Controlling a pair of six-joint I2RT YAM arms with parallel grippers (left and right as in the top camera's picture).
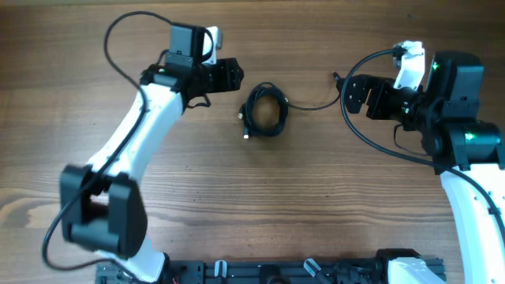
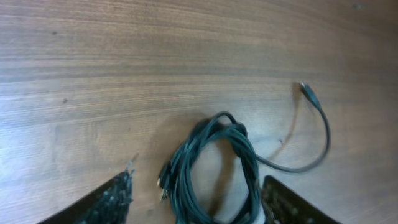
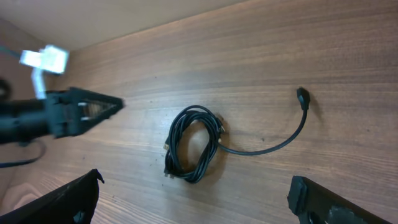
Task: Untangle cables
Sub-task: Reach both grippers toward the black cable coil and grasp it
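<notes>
The cables (image 1: 264, 110) lie as one tight bundle of loops on the wooden table (image 1: 316, 197). From overhead, the bundle sits just past the tips of the left gripper (image 1: 237, 76) and farther from the right gripper (image 1: 344, 91), roughly between the two. One loose tail (image 1: 308, 106) runs out toward the right gripper and ends in a plug (image 1: 335, 76) close beside its fingertips. Neither tool touches a cord.

In the left wrist view the bundle (image 2: 211, 168) sits directly ahead of that gripper, between its fingers (image 2: 115, 199), which stand wide apart and empty. The tail curves off to one side, and its plug (image 2: 306, 90) lies well beyond the tips.

In the right wrist view this gripper's jaws are likewise spread wide with nothing in them. The bundle (image 3: 193, 146) lies ahead near their centre line, and the plug (image 3: 301, 94) lies ahead and off to one side.

No container shows in any view.

The untangling looks not yet begun, and both arms seem to be at the approach step. The next move probably calls for one gripper to pin the bundle while the other pinches the free plug end low against the wood and draws it out.
</notes>
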